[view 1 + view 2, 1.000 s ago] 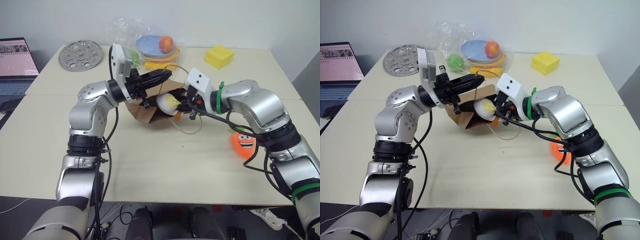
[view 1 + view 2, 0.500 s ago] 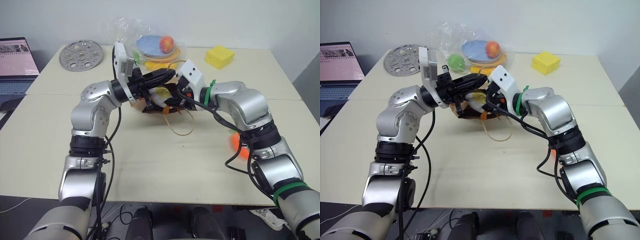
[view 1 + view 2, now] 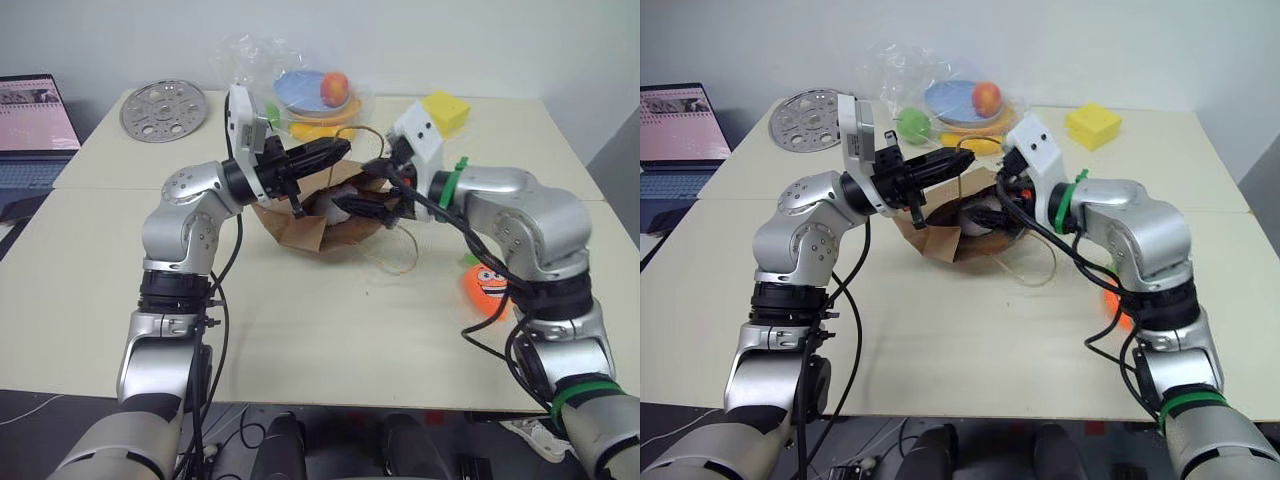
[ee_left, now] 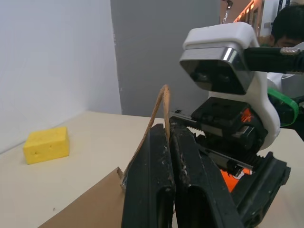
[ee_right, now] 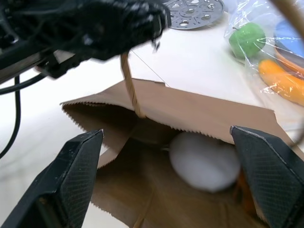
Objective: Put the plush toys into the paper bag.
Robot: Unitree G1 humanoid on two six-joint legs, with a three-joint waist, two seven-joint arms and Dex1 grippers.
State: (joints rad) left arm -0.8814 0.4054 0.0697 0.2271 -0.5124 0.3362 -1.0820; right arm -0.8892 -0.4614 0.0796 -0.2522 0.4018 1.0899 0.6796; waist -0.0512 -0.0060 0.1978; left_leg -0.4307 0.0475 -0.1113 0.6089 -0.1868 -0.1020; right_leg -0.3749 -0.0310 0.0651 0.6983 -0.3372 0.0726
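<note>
Released since a second ago: egg plush (image 5: 204,161), then pinched in the right hand (image 3: 372,205) at the bag mouth, now lying loose inside the paper bag (image 3: 315,225); right hand drawn back a little, fingers spread wide and empty.

Carrot plush (image 3: 487,285): orange, smiling, on the tabletop (image 3: 330,330) beside the right forearm, well apart from the bag. Judged light, soft, squashable, not fragile; best pinched across its thick middle, not the leaves.

Paper bag: brown kraft, upright at centre, mouth open upward. Judged light, thin, prone to crumple; handle is the sound hold.

Left hand (image 3: 325,152): clamped on the loop handle (image 4: 159,107), holding the mouth up.

Clear plastic bag (image 3: 300,85) of fruit, yellow block (image 3: 438,112), metal disc (image 3: 163,108): far side, not task items.
</note>
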